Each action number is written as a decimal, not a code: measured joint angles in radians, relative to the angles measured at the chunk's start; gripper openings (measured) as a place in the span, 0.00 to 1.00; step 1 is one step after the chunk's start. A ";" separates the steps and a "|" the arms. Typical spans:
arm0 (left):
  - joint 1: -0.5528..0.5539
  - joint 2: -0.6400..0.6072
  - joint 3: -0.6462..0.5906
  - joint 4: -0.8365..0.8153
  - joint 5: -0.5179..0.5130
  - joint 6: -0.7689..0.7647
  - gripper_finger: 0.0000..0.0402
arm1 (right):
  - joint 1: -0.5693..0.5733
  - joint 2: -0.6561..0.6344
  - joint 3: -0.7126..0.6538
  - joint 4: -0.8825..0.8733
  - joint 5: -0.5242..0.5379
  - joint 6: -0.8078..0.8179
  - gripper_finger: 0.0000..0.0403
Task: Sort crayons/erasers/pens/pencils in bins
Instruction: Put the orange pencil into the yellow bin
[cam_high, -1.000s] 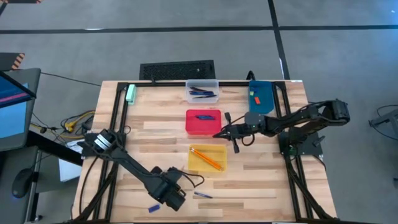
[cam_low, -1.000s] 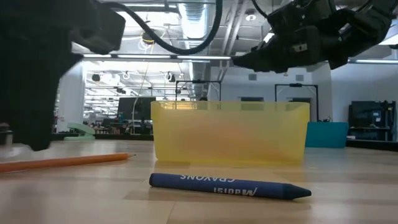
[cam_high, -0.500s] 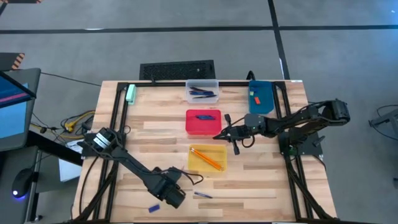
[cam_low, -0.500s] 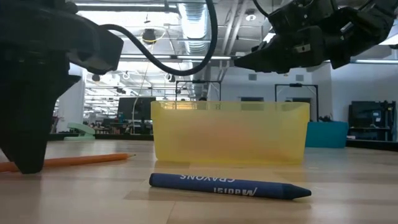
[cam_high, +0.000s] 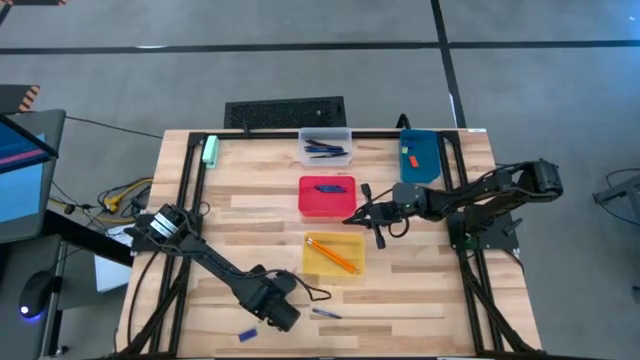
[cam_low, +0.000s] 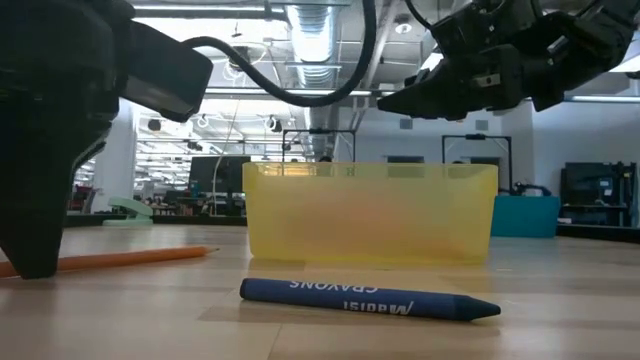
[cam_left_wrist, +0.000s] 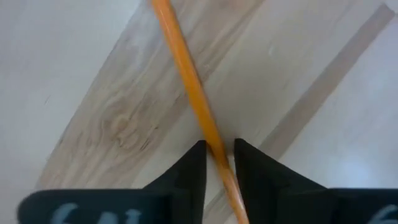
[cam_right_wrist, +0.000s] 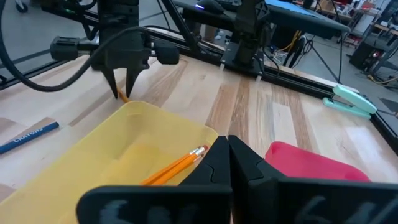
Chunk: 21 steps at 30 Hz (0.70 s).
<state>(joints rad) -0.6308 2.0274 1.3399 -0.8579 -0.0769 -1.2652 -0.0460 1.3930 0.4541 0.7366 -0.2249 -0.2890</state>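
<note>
Orange pencil (cam_left_wrist: 189, 87) lies on the table (cam_high: 420, 300) between the left gripper's (cam_left_wrist: 217, 155) 2 fingers, which are closing on it near the front edge. Right gripper (cam_right_wrist: 227, 149) hangs pressed together above the yellow bin (cam_high: 333, 255).

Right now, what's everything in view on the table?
bins: 4, clear, red, yellow, blue, mid-table to far side
pens: count unclear, dark blue, in clear bin
crayons: 3, blue, one in red bin, two loose near front edge
pencils: 3, orange, two in yellow bin, one loose
erasers: 2, orange-red and green, in blue bin
stapler: 1, pale green, far left
left gripper: fingers closing on the loose pencil
right gripper: shut, between red and yellow bins
</note>
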 joint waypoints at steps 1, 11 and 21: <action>0.000 0.000 0.000 -0.005 0.004 0.012 0.16 | 0.000 0.000 0.000 0.000 0.000 0.000 0.01; -0.003 0.000 0.009 -0.071 0.035 0.104 0.03 | 0.000 0.000 0.000 -0.029 0.000 0.003 0.01; -0.009 0.008 0.118 -0.568 -0.006 0.221 0.03 | 0.000 0.000 0.000 -0.040 0.000 0.011 0.01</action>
<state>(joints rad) -0.6399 2.0349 1.4581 -1.4255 -0.0824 -1.0446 -0.0460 1.3930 0.4541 0.6969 -0.2249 -0.2783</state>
